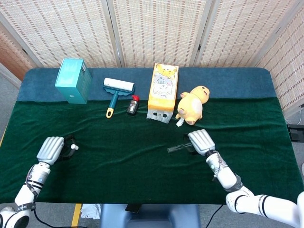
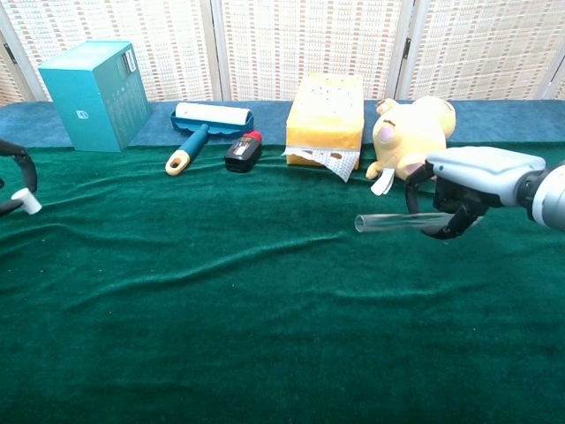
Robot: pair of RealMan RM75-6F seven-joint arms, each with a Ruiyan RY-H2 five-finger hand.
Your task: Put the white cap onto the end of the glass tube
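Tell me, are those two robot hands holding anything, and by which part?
Yes. The right hand grips the clear glass tube by one end, open end pointing left. The left hand pinches the small white cap at its fingertips.

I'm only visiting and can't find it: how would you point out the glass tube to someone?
Start at the yellow plush toy near the back of the green table, then come forward to the robot's right hand. The glass tube sticks out sideways from that hand, held above the cloth. It is the only clear, see-through thing there.
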